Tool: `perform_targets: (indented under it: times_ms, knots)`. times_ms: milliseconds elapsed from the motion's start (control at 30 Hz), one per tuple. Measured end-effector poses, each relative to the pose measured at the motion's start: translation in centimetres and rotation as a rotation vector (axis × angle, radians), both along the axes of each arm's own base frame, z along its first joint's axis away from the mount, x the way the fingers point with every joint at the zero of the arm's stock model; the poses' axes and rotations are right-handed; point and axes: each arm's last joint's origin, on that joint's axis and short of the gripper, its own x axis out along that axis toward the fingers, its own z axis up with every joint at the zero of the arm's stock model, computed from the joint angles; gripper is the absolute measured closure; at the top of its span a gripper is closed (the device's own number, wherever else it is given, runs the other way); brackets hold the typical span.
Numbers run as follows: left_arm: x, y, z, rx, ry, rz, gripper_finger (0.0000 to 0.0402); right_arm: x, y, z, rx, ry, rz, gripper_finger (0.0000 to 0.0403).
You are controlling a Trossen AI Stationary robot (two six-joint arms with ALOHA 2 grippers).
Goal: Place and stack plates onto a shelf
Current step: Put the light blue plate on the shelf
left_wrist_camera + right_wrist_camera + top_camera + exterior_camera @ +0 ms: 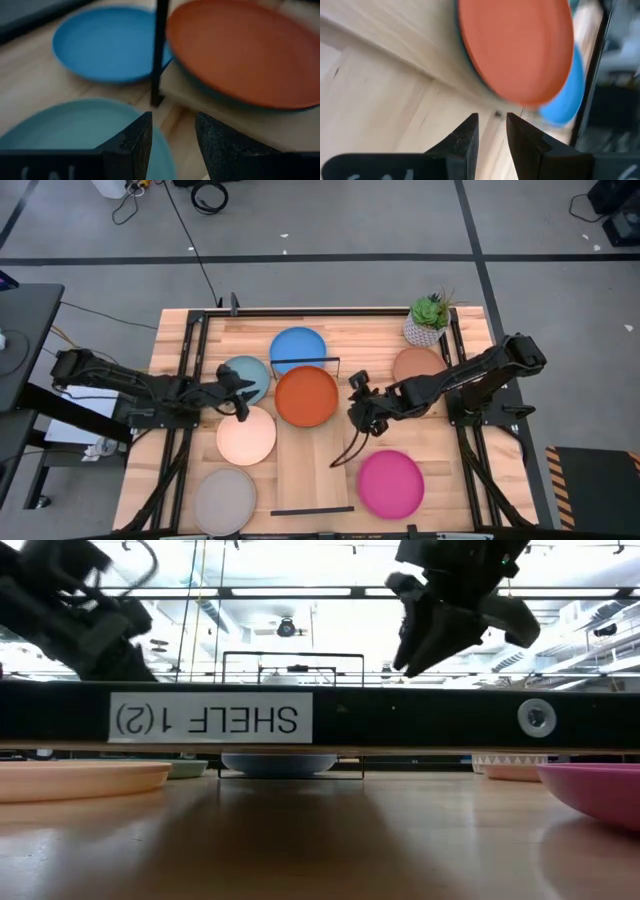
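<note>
An orange plate (306,396) lies on the far half of the light-wood shelf (315,470), with a dark teal rim (225,100) showing under it. On the table around the shelf lie the blue (297,348), light teal (245,375), cream (246,435), grey (225,500), magenta (391,484) and tan (418,365) plates. My left gripper (243,390) (172,135) is open and hovers over the light teal plate (65,125), left of the shelf. My right gripper (357,402) (492,130) is open with a narrow gap, raised beside the orange plate's right rim (520,50).
A white-potted green plant (428,320) stands at the far right corner, behind the tan plate. Black wire frames rise at the shelf's short ends (157,50) (312,510). The near half of the plank is bare wood. The low view shows both grippers held above the table (440,630).
</note>
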Motion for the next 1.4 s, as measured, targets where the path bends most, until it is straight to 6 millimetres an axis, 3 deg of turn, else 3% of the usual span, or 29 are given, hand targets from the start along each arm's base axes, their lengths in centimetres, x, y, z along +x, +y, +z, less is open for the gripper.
perform_targets:
  times_ms: [167,467,833,1000,1200,1400]
  knots:
    - [1.5,1.0,-0.7,-0.047,0.116,0.024,0.0242,-0.8,-0.2,0.0,0.092,0.001,-0.158,0.0297]
    - [4.3,1.9,-1.8,-0.095,0.363,0.045,0.0200,-1.3,0.3,-0.2,0.116,0.016,-0.197,0.0298]
    - [6.0,1.8,-3.2,-0.100,0.487,0.030,0.0216,-1.4,0.4,-0.5,0.124,0.011,-0.204,0.0298]
    - [5.9,1.8,-3.6,-0.121,0.513,0.055,0.0260,-1.6,0.4,-1.0,0.119,0.024,-0.205,0.0298]
    - [5.5,1.8,-3.0,-0.127,0.556,0.069,0.0380,-1.6,0.4,-1.0,0.121,0.018,-0.204,0.0298]
    - [5.7,2.2,0.8,-0.002,0.617,0.144,0.0386,-1.6,0.4,-1.0,0.122,0.017,-0.206,0.0298]
